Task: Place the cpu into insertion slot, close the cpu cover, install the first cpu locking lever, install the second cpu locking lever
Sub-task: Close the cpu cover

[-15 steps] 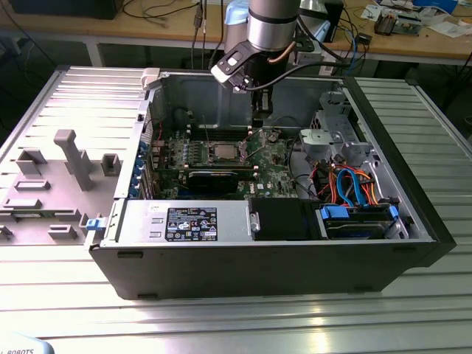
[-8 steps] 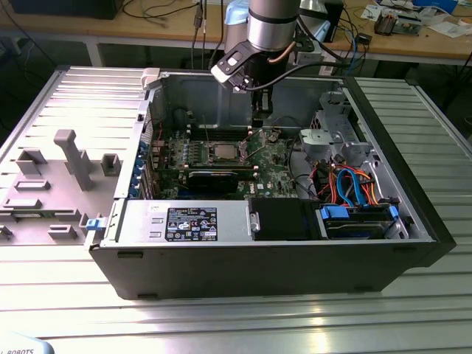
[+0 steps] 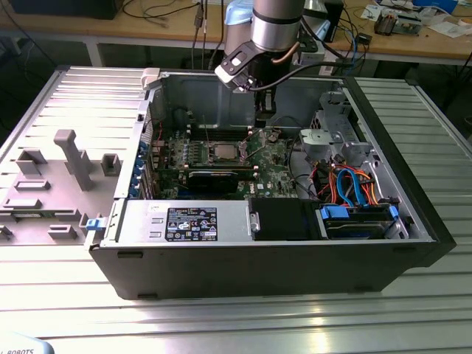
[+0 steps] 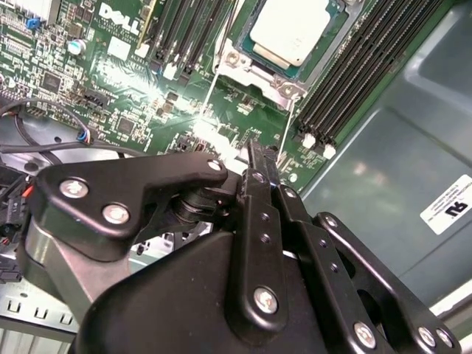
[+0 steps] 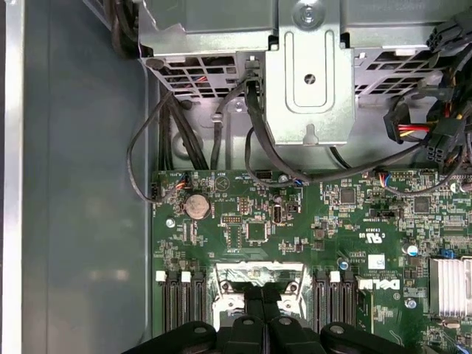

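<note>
The gripper (image 4: 259,156) is matt black with silver screw heads. Just beyond its fingers (image 4: 258,199) the cpu (image 4: 289,31) shows a pale silver-grey top inside a shiny silver cover (image 4: 254,70), on a green board (image 4: 140,103) speckled with small black chips. Black memory slots (image 4: 361,66) with white clips flank it. Further past the fingertips, the case wall (image 4: 383,177) is dull blue-grey.

The robot arm (image 3: 276,26) reaches down into an open computer case (image 3: 295,258) lying on a slatted metal table (image 3: 221,317). Its gripper (image 3: 264,122) hangs above the green motherboard (image 3: 274,168), near the silver-topped cpu (image 3: 225,153). A grey fixture tray (image 3: 51,184) lies at the exterior view's left.
</note>
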Robot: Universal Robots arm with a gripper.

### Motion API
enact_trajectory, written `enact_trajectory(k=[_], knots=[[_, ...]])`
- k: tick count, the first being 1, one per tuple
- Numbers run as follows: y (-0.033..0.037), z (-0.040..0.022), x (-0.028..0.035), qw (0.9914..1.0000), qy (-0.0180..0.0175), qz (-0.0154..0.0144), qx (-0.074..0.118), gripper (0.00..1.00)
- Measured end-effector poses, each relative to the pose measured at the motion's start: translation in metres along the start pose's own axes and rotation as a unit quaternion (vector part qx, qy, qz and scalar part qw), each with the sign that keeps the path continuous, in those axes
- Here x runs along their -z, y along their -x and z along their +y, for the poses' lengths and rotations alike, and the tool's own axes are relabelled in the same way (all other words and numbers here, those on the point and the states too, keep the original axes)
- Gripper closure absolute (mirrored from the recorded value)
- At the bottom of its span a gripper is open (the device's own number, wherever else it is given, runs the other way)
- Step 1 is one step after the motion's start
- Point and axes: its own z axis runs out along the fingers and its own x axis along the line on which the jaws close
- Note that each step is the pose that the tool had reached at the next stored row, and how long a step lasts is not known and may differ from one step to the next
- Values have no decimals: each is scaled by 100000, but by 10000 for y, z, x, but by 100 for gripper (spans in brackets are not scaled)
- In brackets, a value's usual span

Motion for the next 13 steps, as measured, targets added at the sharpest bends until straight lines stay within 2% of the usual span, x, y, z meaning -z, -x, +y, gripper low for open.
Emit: enact_trajectory(k=[6, 11, 12, 13], knots=[[0, 64, -3, 100000, -76, -1, 2, 89], [-2, 216, -43, 100000, -296, 1, 106, 89], [-3, 297, -76, 99999, -421, 3, 249, 89], [-3, 318, -82, 99999, -436, -1, 261, 89]])
